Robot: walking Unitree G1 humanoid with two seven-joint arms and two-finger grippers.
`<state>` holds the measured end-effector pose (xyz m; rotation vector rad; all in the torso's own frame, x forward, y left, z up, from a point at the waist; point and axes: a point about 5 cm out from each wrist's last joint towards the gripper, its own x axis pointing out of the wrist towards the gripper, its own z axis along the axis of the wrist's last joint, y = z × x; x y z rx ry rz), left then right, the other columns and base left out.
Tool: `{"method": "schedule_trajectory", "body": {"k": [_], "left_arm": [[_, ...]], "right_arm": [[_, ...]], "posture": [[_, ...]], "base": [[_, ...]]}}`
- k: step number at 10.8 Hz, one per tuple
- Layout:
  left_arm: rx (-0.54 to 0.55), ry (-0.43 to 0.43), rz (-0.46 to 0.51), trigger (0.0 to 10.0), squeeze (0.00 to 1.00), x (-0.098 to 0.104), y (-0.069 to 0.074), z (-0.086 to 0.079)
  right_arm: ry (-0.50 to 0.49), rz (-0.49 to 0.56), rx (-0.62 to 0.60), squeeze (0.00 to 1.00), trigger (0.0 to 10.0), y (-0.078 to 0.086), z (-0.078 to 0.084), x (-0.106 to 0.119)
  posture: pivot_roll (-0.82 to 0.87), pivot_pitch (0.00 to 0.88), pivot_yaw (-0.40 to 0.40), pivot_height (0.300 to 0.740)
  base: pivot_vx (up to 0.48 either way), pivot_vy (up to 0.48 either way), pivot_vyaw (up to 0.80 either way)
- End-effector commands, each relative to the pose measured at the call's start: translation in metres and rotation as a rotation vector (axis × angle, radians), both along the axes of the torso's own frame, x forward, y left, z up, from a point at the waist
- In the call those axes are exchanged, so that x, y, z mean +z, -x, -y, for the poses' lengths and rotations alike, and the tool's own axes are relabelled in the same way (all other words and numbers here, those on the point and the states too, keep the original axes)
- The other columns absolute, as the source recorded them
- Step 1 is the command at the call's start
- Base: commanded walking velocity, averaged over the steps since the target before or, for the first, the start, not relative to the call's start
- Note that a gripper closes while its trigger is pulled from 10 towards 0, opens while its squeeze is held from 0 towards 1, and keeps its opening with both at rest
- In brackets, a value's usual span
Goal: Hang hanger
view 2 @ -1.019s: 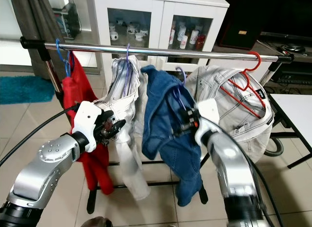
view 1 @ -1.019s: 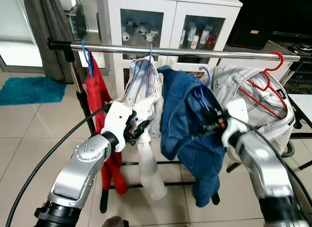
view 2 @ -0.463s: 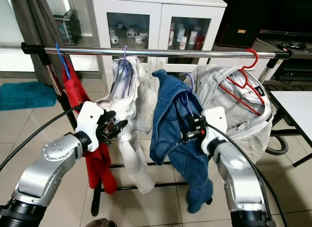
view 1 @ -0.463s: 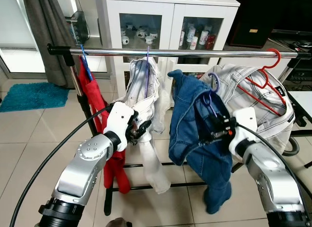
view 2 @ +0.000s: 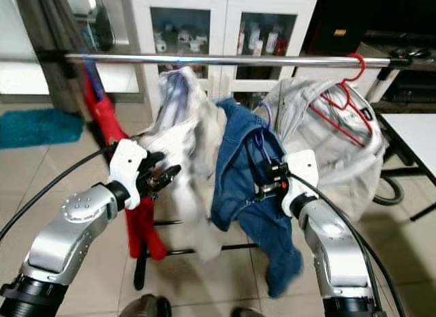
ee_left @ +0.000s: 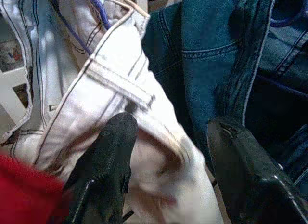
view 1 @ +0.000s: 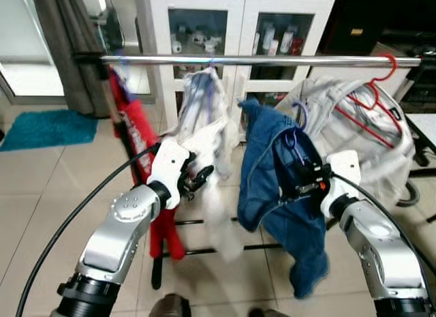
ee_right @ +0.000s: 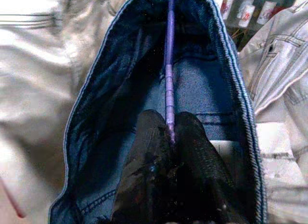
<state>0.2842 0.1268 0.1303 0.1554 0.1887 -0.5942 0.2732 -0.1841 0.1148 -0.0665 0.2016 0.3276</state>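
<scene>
Step in hand, as judged: carrying the loaded hanger up to the rail; the hook is not yet on it.

Right gripper (view 1: 302,187) sits below the rail (view 1: 272,60), its 2 fingers pinched tight on the purple hanger (ee_right: 168,65) that runs up through the waistband of the blue jeans (view 1: 272,174). The hanger's hook (view 1: 300,116) hangs free under the rail, between the white jeans (view 1: 204,126) and the light grey garment (view 1: 354,119).

Left gripper (view 1: 194,180) is below the rail at the white jeans, fingers (ee_left: 103,156) spread wide with white denim lying between them, not clamped.

Next move, as judged: raise the right gripper until the hook clears the top of the rail, bring it over the bare stretch between the white jeans and the grey garment, then lower and let go. The hook opening must face the rail, and the heavy denim may swing it off line.

Already on the rail: a red garment (view 1: 136,133) at the left end, the white jeans, and the grey garment on a red hanger (view 1: 371,92).

Room: pale tiled floor (view 1: 41,187), a white glass-door cabinet (view 1: 238,24) behind the rail, a teal rug (view 1: 48,126) far left of it.
</scene>
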Motion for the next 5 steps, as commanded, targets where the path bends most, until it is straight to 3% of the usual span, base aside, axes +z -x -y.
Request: {"method": "schedule_trajectory", "body": {"k": [1,5], "left_arm": [[-0.015,-0.003,-0.001,10.0,0.00,-0.0006,0.0001,0.0025],[-0.020,-0.010,0.000,10.0,0.00,-0.0001,-0.0018,0.0014]], "right_arm": [[-0.006,0.034,-0.010,0.00,0.0,0.0002,0.0036,0.0093],[-0.003,0.031,-0.019,0.00,0.0,0.0016,0.0042,0.0091]], "posture": [[-0.06,0.000,-0.014,0.740],[-0.05,0.000,-0.009,0.740]], "base": [[-0.274,0.000,0.00],[-0.274,0.000,0.00]]}}
